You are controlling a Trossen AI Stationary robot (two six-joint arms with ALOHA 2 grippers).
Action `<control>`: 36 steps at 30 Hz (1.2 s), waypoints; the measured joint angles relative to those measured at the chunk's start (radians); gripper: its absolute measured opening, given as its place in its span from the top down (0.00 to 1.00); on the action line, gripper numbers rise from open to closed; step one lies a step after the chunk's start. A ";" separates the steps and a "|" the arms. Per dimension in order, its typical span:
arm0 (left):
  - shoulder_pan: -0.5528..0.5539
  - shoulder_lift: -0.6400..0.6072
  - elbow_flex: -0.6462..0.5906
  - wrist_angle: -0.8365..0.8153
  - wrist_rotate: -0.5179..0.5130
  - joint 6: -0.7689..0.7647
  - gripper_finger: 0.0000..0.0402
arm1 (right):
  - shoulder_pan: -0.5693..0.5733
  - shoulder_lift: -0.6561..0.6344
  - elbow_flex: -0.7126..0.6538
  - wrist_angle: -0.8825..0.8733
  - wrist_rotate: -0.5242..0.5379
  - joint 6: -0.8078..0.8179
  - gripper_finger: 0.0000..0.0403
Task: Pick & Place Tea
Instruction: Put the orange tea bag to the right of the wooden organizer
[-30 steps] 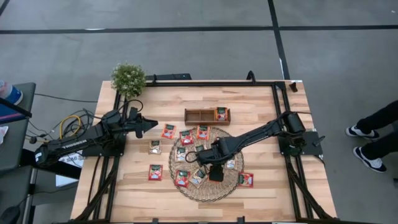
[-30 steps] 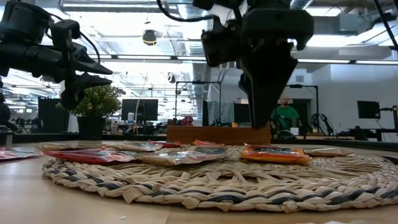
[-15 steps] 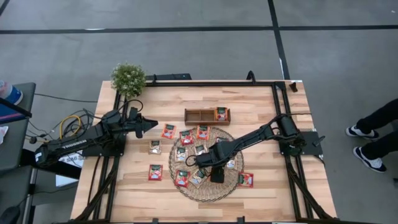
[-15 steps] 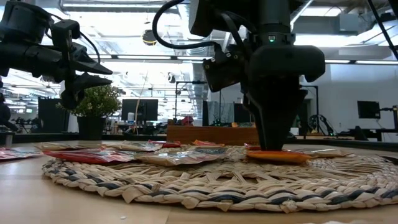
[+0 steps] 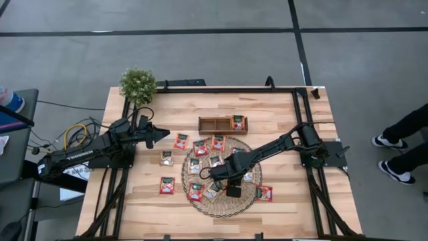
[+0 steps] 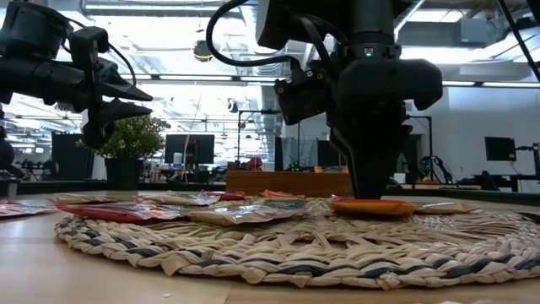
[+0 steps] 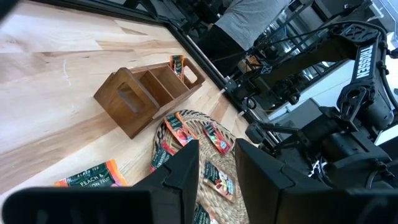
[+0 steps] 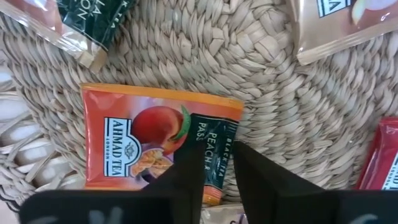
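- Tea sachets [image 5: 180, 140]: I count roughly thirteen from above, most red-orange, a few beige; three lie on the left gripper's [image 5: 162, 134] side of the mat. Any beneath the right gripper [image 5: 232, 189] I cannot count.
- Wooden tray [image 5: 214, 124]: one, with three compartments.
- Woven mat [image 5: 224, 207]: one.
- Potted plant [image 5: 138, 85]: one.
- Arms: two.

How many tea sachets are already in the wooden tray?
1: a red-orange sachet stands in the wooden tray's end compartment, the one nearest the right arm. The other two compartments look empty from above.
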 joint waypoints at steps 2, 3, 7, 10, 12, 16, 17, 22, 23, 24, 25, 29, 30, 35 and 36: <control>0.000 0.000 0.000 0.000 0.000 0.000 0.76 | 0.000 0.000 0.000 0.000 0.000 0.000 0.85; 0.000 0.000 0.000 0.000 0.000 0.000 0.76 | 0.000 0.000 0.000 0.000 0.000 0.000 0.86; 0.000 0.000 0.000 0.000 0.000 0.000 0.76 | 0.000 0.000 0.000 -0.001 0.001 0.000 0.90; 0.000 0.000 0.000 0.000 0.000 0.001 0.76 | 0.000 0.000 0.000 -0.001 0.002 0.000 0.95; 0.000 0.000 0.000 0.000 0.000 0.001 0.76 | 0.000 0.000 0.000 -0.002 0.001 0.000 0.98; 0.000 0.000 0.000 0.000 0.000 0.003 0.76 | 0.000 0.000 0.000 -0.004 0.001 0.012 0.99; 0.000 0.000 0.000 0.000 0.000 0.003 0.76 | 0.000 -0.003 -0.001 -0.005 0.000 0.018 0.99; 0.000 0.000 0.000 0.000 0.000 0.003 0.76 | 0.000 -0.003 0.027 -0.060 -0.014 0.029 1.00; 0.000 0.000 0.000 0.000 0.000 0.003 0.76 | 0.000 -0.003 0.043 -0.081 -0.014 0.028 1.00; 0.000 0.000 0.000 0.000 0.000 0.003 0.76 | 0.000 -0.003 0.057 -0.096 -0.014 0.028 1.00; 0.000 0.000 0.000 0.000 0.000 0.003 0.76 | 0.000 -0.003 0.071 -0.106 -0.014 0.028 1.00; 0.000 0.000 0.000 0.000 0.000 0.004 0.76 | 0.000 -0.003 0.152 -0.185 -0.014 0.028 1.00; 0.000 0.000 0.000 0.000 0.000 0.006 0.76 | 0.000 -0.003 0.178 -0.211 -0.014 0.028 1.00; 0.000 0.000 0.000 0.000 0.000 0.027 0.76 | 0.000 -0.003 0.325 -0.363 0.022 0.026 1.00; 0.000 0.000 0.000 0.000 0.000 0.029 0.76 | 0.000 -0.003 0.355 -0.398 0.033 0.026 1.00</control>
